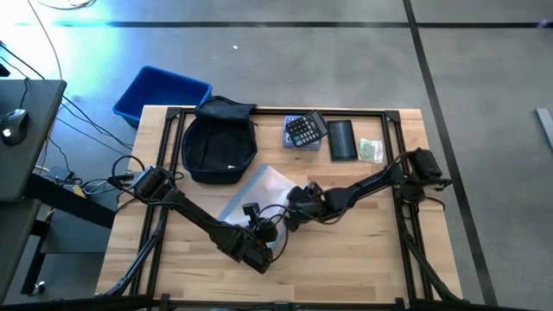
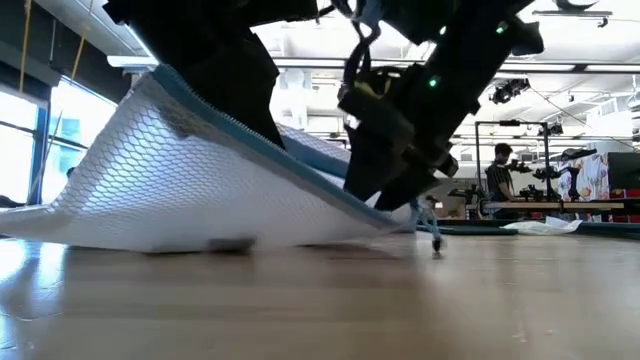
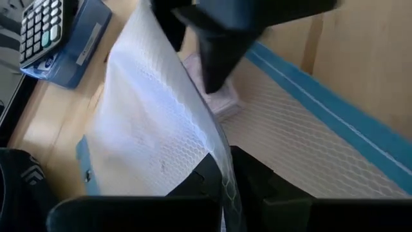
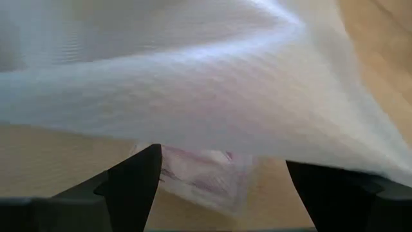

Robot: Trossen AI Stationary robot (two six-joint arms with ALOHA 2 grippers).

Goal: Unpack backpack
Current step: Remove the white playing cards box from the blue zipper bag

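The backpack (image 1: 219,141) is lying unzipped at the back of the desk (image 1: 363,250), its mouth gaping and nothing gripping it. In front of the backpack, toward the desk's middle, a white mesh pouch (image 1: 259,192) with a blue zipper edge is being worked on by both arms. The left hand (image 3: 225,177) is clenching the pouch's upper layer and lifting it like a tent flap — probably so the opening stays wide. The right hand (image 4: 219,177) is reaching under that raised mesh with its fingers spread wide, straddling a pale pinkish packet (image 4: 199,174) inside without gripping it; it looks poised to pull it out.

To the right of the backpack sit a calculator (image 1: 305,130) on a blue case, a flat black pouch (image 1: 342,139) and a small green-and-white packet (image 1: 371,150) — apparently contents already laid out. A blue bin (image 1: 162,93) is standing just off the desk's edge, left of the backpack.

The backpack is showing a small pale logo, but neither it nor the packet's print can be read.
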